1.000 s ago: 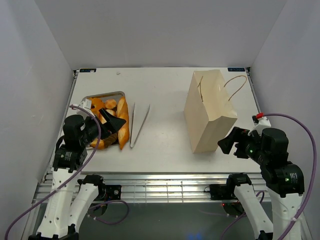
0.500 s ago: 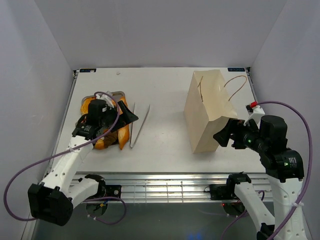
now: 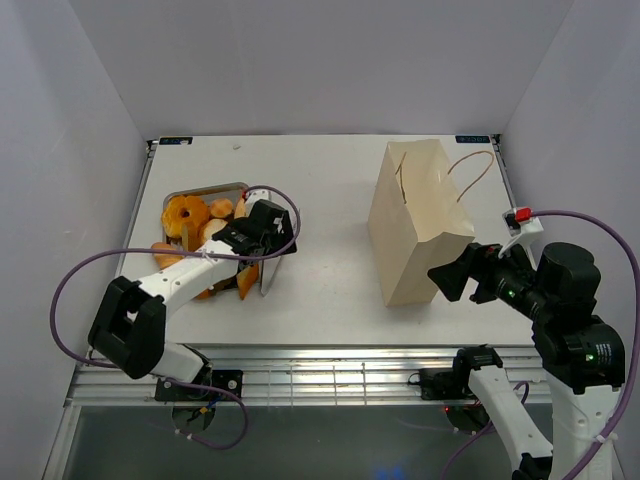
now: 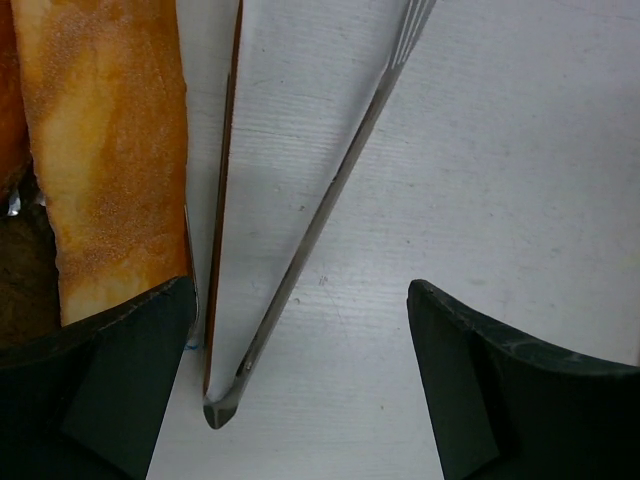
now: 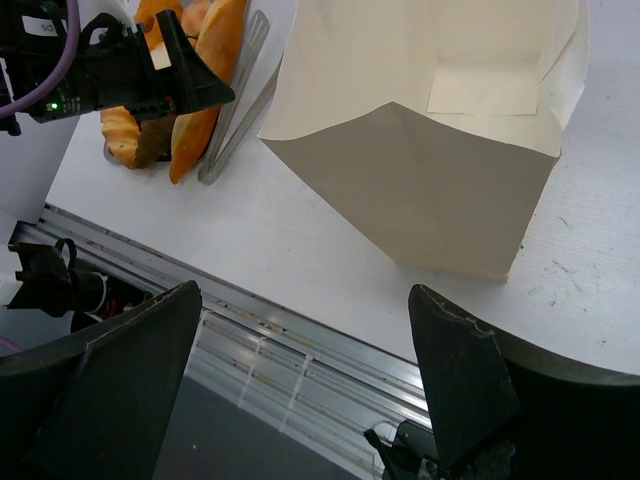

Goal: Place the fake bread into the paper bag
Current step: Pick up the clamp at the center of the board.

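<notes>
1. Top view:
   - The L arm reaches across the fake bread [image 3: 190, 215], which is piled on the steel tray [image 3: 205, 188] at the table's [image 3: 320, 180] L side.
   - The left gripper [image 3: 262, 228] sits over the pile's R edge, above the baguette [image 3: 247, 275] and the silver tongs [image 3: 268, 272]. Its jaws can't be read from here.
   - The donut [image 3: 184, 212] lies clear of it on the far L.
   - The paper bag [image 3: 420, 225] stands on the R half, well apart from the bread.
   - The right gripper [image 3: 455, 278] is spread wide just beside the bag's near R corner. Contact can't be told.
2. L wrist view:
   - The gripper [image 4: 300, 300] has its jaws wide apart w/ nothing held.
   - The tongs [image 4: 310, 230] lie btwn the fingers [image 4: 100, 400], hinge end nearest the camera, arms fanning away.
   - The baguette [image 4: 100, 150] runs alongside the tongs. Its near end is at the finger on the picture's L, at the edge of the gap, not centred in it.
3. R wrist view:
   - The gripper [image 5: 305, 300] has its jaws fully spread and empty.
   - The bag [image 5: 420, 190] is ahead of the fingers [image 5: 480, 390], not btwn them, its inside visible through the open mouth.
   - Bread [image 5: 205, 60], tongs [image 5: 240, 100] and the L gripper [image 5: 150, 80] are far off at upper L
</notes>
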`<state>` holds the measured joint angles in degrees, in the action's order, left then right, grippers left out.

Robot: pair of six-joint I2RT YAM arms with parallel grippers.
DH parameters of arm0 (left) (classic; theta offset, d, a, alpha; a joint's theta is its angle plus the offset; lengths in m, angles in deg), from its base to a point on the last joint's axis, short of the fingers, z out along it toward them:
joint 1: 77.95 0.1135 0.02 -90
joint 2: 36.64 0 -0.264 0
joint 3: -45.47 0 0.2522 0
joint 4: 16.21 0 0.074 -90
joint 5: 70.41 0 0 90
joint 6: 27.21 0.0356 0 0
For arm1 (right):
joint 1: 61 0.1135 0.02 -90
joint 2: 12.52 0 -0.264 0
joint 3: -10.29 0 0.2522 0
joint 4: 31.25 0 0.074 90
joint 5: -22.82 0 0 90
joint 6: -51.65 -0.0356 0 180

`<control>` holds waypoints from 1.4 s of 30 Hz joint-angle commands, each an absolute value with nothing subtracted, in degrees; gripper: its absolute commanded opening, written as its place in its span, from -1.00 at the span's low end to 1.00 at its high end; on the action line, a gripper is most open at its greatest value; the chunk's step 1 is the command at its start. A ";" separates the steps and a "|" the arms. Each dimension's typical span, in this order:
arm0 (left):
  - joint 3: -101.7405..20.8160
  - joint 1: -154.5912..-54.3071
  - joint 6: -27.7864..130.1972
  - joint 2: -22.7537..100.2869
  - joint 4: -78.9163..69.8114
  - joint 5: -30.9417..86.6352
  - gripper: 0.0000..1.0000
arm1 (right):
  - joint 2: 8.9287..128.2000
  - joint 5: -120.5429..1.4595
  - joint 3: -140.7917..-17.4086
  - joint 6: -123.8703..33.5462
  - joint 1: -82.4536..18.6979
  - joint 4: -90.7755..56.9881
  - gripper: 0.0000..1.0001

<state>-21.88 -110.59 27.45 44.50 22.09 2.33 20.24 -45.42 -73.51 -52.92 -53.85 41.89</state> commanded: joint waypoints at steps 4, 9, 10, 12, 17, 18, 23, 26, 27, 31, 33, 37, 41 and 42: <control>-22.88 -112.32 28.60 47.99 19.26 -8.36 0.96 | 19.48 -43.28 -75.18 -52.41 -53.62 39.90 0.80; -20.94 -112.49 28.24 51.77 17.24 -7.58 0.96 | 18.86 -43.63 -75.97 -52.67 -53.62 39.82 0.80; -20.68 -112.49 28.07 52.13 16.98 -7.40 0.96 | 18.69 -43.89 -76.06 -52.76 -53.62 39.82 0.80; -20.24 -112.75 28.07 52.83 15.92 -7.05 0.96 | 18.60 -44.07 -76.24 -52.76 -53.53 39.82 0.80; -19.44 -113.54 28.33 53.18 14.08 -6.34 0.96 | 18.33 -43.89 -76.06 -52.85 -53.62 39.90 0.80; -19.45 -113.63 28.33 53.27 13.99 -6.26 0.96 | 18.33 -43.89 -75.98 -52.94 -53.62 39.73 0.80; -19.36 -114.25 27.81 55.29 13.81 -6.25 0.96 | 18.16 -43.80 -75.89 -53.02 -53.62 39.46 0.80; -19.27 -114.60 27.02 56.78 14.07 -6.43 0.96 | 17.98 -43.89 -75.89 -53.11 -53.62 39.55 0.80; -19.18 -114.69 26.75 57.05 14.07 -6.69 0.96 | 17.89 -43.80 -75.89 -53.11 -53.62 39.46 0.80; -18.48 -114.95 25.61 58.02 13.55 -6.87 0.95 | 17.89 -43.98 -75.80 -53.20 -53.62 39.55 0.80; -18.65 -115.21 25.52 59.33 13.46 -6.69 0.92 | 17.72 -44.33 -75.63 -53.38 -53.62 39.46 0.80; -18.57 -116.01 25.08 60.74 12.94 -6.69 0.88 | 18.33 -49.50 -76.41 -54.17 -53.62 39.46 0.80; -17.95 -116.71 24.55 61.09 12.32 -7.48 0.68 | 19.91 -52.94 -78.96 -54.78 -53.62 39.46 0.80; -17.78 -116.80 24.38 61.09 12.23 -7.83 0.62 | 20.61 -53.12 -79.49 -54.78 -53.62 39.38 0.80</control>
<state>-18.90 -115.93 25.60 59.69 12.45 -7.88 18.95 -49.88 -76.13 -54.29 -53.85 41.99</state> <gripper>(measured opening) 0.834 0.900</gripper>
